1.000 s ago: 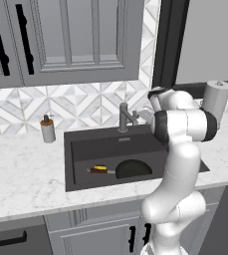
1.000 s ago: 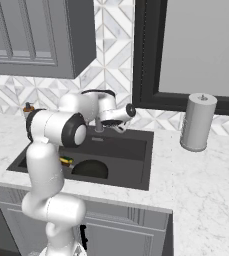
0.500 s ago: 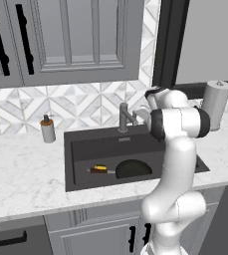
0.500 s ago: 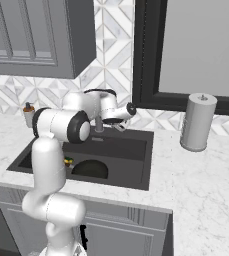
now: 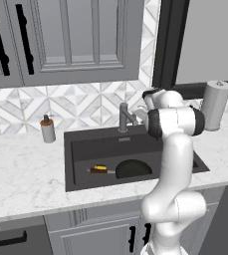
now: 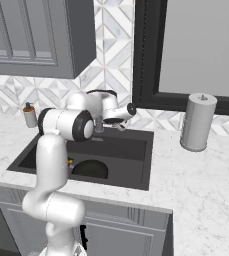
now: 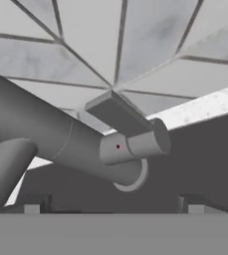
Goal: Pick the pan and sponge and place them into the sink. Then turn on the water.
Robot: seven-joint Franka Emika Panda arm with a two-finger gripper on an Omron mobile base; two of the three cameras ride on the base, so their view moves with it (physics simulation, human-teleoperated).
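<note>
The sink (image 5: 80, 149) serves as the landmark here. The pan (image 5: 133, 169) lies inside it, on the basin floor toward the front, its dark round body partly hidden behind the sink's front wall in the left base view; in the right base view the same dark dome sits at the front of the basin beside the arm. Just beside the pan, still inside the sink, a small yellow-and-dark object rests on the floor (image 5: 99, 170); it is probably the sponge, though it is too small and low in the picture to be sure. So both placing steps look finished.

What remains is the water: no blue stream runs from the faucet (image 5: 124, 117) at the sink's rear edge, so that step is not yet done. The gripper (image 6: 120, 124) hangs above the rear of the sink, right at the faucet, its jaws spread wide with nothing between them. The hand view looks closely at the faucet's flat lever (image 7: 116, 114) and its grey body.

Left of the sink a soap dispenser (image 5: 48, 130) stands on the counter (image 5: 21, 174); right of the sink stands a paper towel roll (image 6: 197, 122).
</note>
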